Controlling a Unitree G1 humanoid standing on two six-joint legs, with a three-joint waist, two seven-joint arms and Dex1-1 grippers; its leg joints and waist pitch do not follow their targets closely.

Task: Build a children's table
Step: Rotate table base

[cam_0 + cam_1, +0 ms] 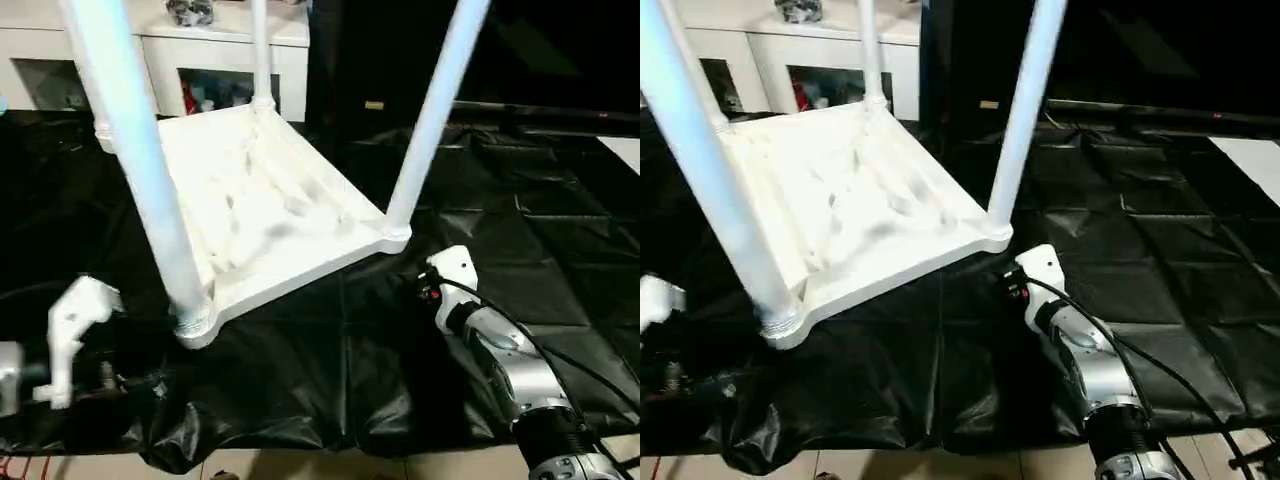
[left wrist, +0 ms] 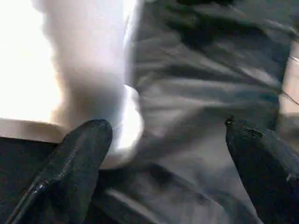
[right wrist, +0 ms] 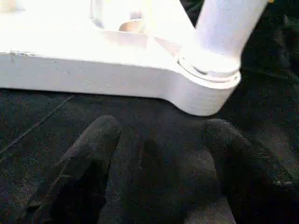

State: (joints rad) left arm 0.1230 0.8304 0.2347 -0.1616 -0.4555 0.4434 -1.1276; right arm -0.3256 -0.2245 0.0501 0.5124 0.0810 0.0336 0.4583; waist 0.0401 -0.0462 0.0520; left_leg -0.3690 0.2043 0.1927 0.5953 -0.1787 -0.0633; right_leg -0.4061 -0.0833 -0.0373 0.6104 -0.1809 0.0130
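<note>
Tabletop lies upside down on the black sheet, ribbed underside up, legs standing in the corner sockets. Three legs are clear in the head view: near-left leg, near-right leg, far leg; the fourth corner is partly hidden behind the near-left leg, so I can't confirm that one. Left gripper sits just beside the tabletop's near-left corner, jaws spread wide, nothing between them. Right gripper is just short of the near-right corner socket, jaws apart, empty, apart from the plastic. White cabinet stands behind the tabletop's far edge. Looks like the legs are in and the remaining job is seating or flipping. Risks, as I judge them: the legs are tall and the tabletop is light, so a sideways knock from either forearm on a leg would lever the whole thing over or pop a socket. The sheet is wrinkled and slippery, so a push at a corner slides the tabletop rather than seating anything. A one-sided lift would twist it.
</note>
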